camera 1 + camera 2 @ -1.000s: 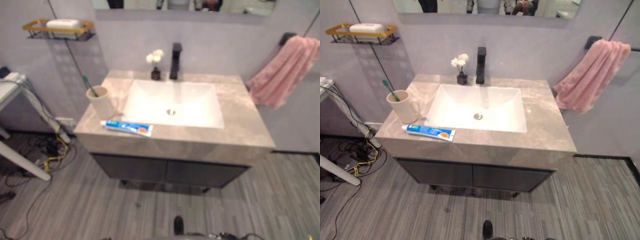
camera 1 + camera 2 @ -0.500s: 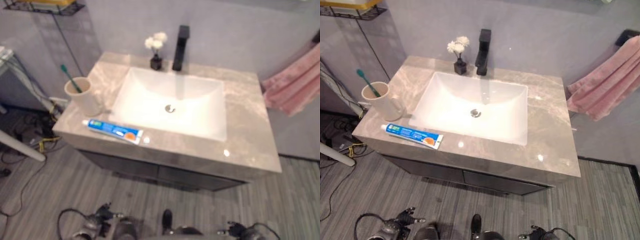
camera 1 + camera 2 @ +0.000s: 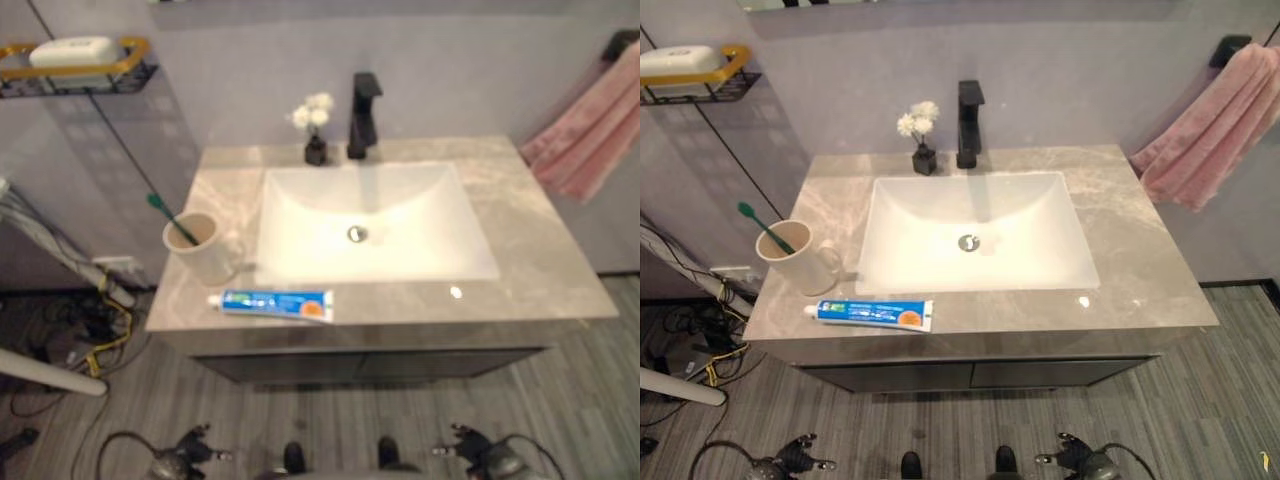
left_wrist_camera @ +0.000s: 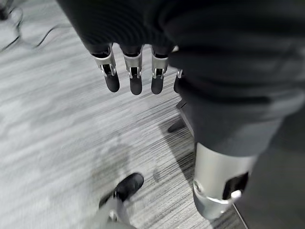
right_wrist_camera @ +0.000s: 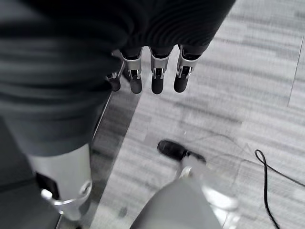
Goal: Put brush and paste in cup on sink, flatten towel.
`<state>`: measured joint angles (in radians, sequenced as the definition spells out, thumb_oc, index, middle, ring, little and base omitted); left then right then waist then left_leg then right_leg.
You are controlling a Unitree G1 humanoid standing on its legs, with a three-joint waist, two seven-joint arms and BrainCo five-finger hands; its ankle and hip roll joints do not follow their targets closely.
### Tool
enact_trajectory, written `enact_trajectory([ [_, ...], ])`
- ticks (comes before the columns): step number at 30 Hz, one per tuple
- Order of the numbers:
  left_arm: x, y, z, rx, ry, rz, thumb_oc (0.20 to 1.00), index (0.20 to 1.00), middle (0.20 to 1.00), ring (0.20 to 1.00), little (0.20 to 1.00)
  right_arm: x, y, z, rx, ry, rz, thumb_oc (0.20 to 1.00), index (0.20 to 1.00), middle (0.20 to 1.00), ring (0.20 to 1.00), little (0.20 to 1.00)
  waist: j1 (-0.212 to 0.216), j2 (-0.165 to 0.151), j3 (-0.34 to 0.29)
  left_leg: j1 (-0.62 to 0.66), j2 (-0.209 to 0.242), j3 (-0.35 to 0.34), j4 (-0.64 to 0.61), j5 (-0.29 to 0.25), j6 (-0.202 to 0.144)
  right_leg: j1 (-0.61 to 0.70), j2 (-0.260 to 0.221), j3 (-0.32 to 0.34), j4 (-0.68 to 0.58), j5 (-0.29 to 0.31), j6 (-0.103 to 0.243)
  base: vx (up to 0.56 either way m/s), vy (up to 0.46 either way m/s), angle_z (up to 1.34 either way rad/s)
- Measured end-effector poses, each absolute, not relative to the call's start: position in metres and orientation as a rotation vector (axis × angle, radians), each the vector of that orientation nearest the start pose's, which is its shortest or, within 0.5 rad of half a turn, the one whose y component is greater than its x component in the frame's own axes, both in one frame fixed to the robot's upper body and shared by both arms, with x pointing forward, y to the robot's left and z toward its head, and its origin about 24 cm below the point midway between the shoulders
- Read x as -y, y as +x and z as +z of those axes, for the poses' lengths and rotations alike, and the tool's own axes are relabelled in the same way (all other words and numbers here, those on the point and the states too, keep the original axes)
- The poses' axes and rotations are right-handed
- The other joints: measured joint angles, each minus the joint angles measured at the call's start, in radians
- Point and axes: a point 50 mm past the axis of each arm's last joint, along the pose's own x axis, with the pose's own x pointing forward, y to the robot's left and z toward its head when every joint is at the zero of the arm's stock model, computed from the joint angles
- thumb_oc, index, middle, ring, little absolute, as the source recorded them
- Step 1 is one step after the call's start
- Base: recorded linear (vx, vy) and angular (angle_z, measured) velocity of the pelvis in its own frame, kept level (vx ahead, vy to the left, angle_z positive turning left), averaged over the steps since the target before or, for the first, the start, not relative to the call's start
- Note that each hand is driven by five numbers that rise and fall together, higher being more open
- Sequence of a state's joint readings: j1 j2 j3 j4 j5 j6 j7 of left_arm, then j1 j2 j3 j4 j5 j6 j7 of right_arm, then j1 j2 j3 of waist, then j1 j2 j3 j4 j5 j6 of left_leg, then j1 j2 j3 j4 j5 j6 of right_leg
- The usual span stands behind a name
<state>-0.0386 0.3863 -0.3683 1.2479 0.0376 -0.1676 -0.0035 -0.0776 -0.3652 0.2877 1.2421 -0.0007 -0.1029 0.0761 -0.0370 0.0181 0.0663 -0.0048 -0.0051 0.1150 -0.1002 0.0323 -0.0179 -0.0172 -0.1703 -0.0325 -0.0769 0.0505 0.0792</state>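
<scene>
A beige cup [image 3: 202,250] stands on the left of the grey stone counter [image 3: 530,260], with a green toothbrush [image 3: 163,214] leaning in it. A blue and white toothpaste tube [image 3: 275,303] lies flat on the counter's front edge, just right of the cup. A pink towel [image 3: 1205,130] hangs bunched from a wall hook at the upper right. My left hand [image 4: 135,78] hangs by my side above the floor, fingers straight and holding nothing. My right hand [image 5: 157,78] hangs the same way, far from the counter.
A white basin [image 3: 372,222] is set into the counter, with a black faucet [image 3: 364,115] and a small vase of white flowers [image 3: 315,132] behind it. A wire wall shelf with soap [image 3: 75,60] sits upper left. White table legs and cables [image 3: 55,340] lie on the floor at the left.
The whole picture has shifted, so the camera moved; the counter now sits squarer and further right. Cup, toothbrush, toothpaste and towel have kept their places.
</scene>
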Motion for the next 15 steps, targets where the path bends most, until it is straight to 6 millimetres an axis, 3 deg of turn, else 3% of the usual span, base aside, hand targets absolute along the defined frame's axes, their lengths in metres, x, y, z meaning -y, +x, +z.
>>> enact_trajectory([
  [4, -0.250, 0.107, -0.144, -1.036, 0.599, -0.274, 1.000, 1.000, 1.000, 1.000, 1.000, 0.261, 0.115, -0.146, -1.128, -0.436, 0.112, 1.000, 1.000, 1.000, 1.000, 1.000, 0.005, -0.009, -0.014, 0.006, -0.010, 0.000, 0.000, -0.004, 0.006, 0.012, -0.012, -0.007, -0.012, -0.005, 0.036, 0.05, 0.065, 0.02],
  [7, -0.226, 0.097, -0.132, -0.922, 0.552, -0.491, 1.000, 1.000, 1.000, 1.000, 1.000, 0.270, 0.108, -0.146, -1.173, -0.477, 0.135, 1.000, 1.000, 1.000, 1.000, 1.000, 0.013, 0.009, -0.026, 0.014, 0.001, 0.000, 0.000, -0.004, 0.005, 0.020, 0.001, -0.009, -0.008, -0.006, 0.038, 0.00, 0.000, 0.00],
  [10, -0.224, 0.095, -0.121, -0.886, 0.516, -0.556, 1.000, 1.000, 1.000, 1.000, 1.000, 0.282, 0.103, -0.143, -1.201, -0.501, 0.117, 1.000, 1.000, 1.000, 1.000, 1.000, 0.032, 0.028, -0.038, 0.013, 0.014, -0.002, -0.004, 0.001, -0.003, 0.020, 0.012, -0.012, -0.016, -0.007, 0.041, 0.00, 0.000, 0.00],
  [12, -0.232, 0.100, -0.093, -0.799, 0.557, -0.639, 1.000, 1.000, 1.000, 1.000, 1.000, 0.291, 0.100, -0.141, -1.231, -0.512, 0.100, 1.000, 1.000, 1.000, 1.000, 1.000, 0.037, 0.030, -0.040, 0.013, 0.026, -0.010, -0.005, 0.001, -0.007, 0.024, 0.018, -0.016, -0.016, -0.008, 0.042, -0.01, -0.046, 0.12],
  [13, -0.241, 0.106, -0.056, -0.702, 0.614, -0.732, 1.000, 1.000, 1.000, 1.000, 1.000, 0.303, 0.090, -0.139, -1.275, -0.545, 0.086, 1.000, 1.000, 1.000, 1.000, 1.000, 0.046, 0.030, -0.040, 0.012, 0.036, -0.023, -0.005, 0.004, -0.014, 0.030, 0.031, -0.024, -0.016, -0.010, 0.044, -0.01, -0.084, 0.24],
  [15, -0.254, 0.124, -0.020, -0.626, 0.682, -0.757, 1.000, 1.000, 1.000, 1.000, 1.000, 0.316, 0.079, -0.136, -1.317, -0.573, 0.068, 1.000, 1.000, 1.000, 1.000, 1.000, 0.069, 0.043, -0.049, 0.002, 0.046, -0.042, -0.006, 0.006, -0.033, 0.037, 0.039, -0.039, -0.016, -0.012, 0.043, 0.00, -0.064, 0.24],
])
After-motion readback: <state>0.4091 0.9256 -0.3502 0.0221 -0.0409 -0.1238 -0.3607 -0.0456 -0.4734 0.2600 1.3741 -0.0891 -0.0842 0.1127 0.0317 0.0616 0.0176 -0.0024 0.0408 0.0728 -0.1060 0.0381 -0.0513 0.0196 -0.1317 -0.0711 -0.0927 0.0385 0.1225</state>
